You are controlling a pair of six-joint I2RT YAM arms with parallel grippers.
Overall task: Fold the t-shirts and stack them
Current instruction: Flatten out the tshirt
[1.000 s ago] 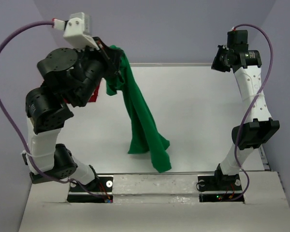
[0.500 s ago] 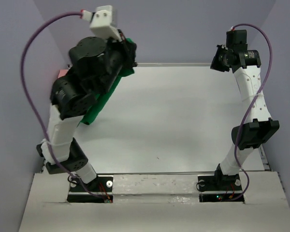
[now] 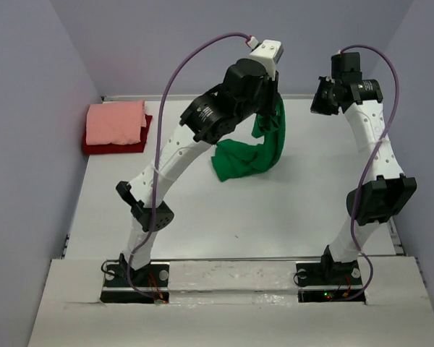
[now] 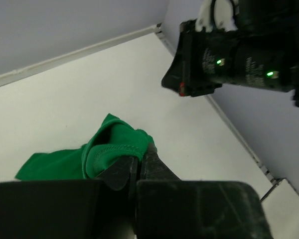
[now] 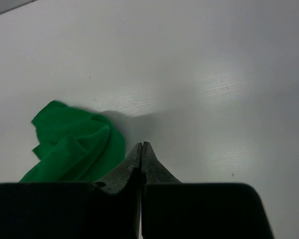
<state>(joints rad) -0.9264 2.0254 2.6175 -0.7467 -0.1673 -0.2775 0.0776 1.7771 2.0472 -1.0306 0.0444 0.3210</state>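
Top view, with both wrist views. The left arm reaches over the middle of the table (image 3: 296,210) toward its far edge. The left gripper (image 4: 139,155) is clamped on a stitched edge of the green t-shirt (image 3: 249,155). In the left wrist view the 2 fingers (image 4: 157,167) are pressed together, with a rolled fold of green cloth (image 4: 112,147) bulging at their tips.

From this grip the garment hangs in a narrow band. Its lower part lies bunched in loose folds on the table, in the far half and right of centre. No print or label can be made out on the cloth.

The right arm stands upright along the right edge of the table, its wrist high near the far right corner and just beside the raised end of the left arm. The right gripper (image 5: 141,148) has its fingers together with nothing between them, above bare table. The green t-shirt (image 5: 74,144) lies to the lower left in that view, apart from the fingertips. In the left wrist view, 2 small green lights (image 4: 220,61) show on the black housing of the right arm.

At the far left corner of the table, a folded pink t-shirt (image 3: 116,121) rests on a folded red t-shirt (image 3: 112,147). This stack of 2 is well apart from the green t-shirt.
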